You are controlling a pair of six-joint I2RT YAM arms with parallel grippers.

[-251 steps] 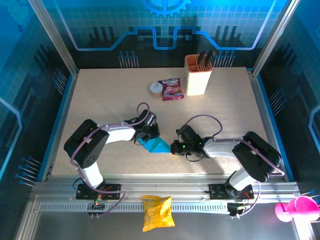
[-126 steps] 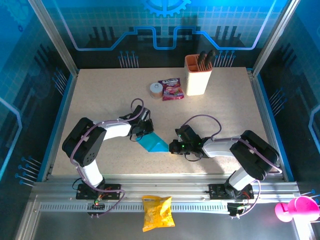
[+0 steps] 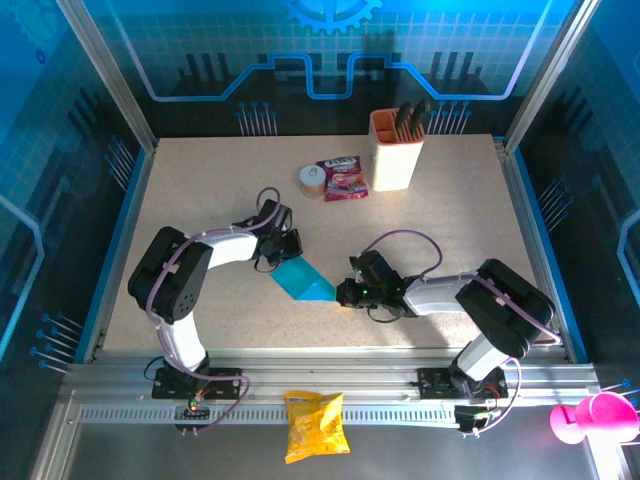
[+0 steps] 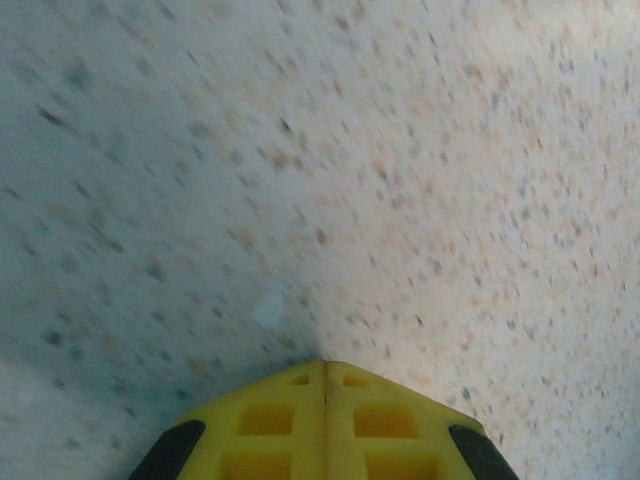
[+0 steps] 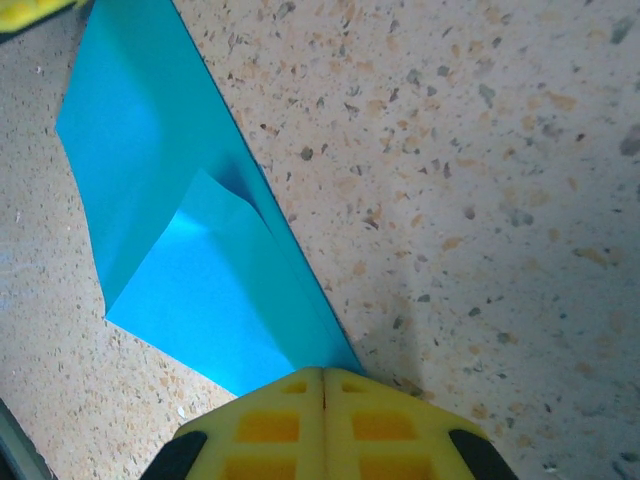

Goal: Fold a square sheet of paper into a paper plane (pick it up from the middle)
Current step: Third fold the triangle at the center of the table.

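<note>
The folded cyan-blue paper sheet [image 3: 303, 283] lay flat on the speckled beige tabletop [image 3: 450, 220], its 4 o'clock tip seemingly pinned for creasing by the right gripper [image 3: 344, 294], jaws together, the left gripper [image 3: 284, 252], likewise closed, at its 11 o'clock.

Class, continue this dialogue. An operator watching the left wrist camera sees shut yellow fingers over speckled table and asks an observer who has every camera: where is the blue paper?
Observer: From above, the paper lies on the table beside your left tool, toward the right arm, between both tools.
Operator: Is it folded?
Observer: Yes. The right wrist camera shows a long folded shape with a small flap turned over it.
Operator: Where is the right tool?
Observer: The right tool is shut, its tip at the paper's pointed near end.
</note>
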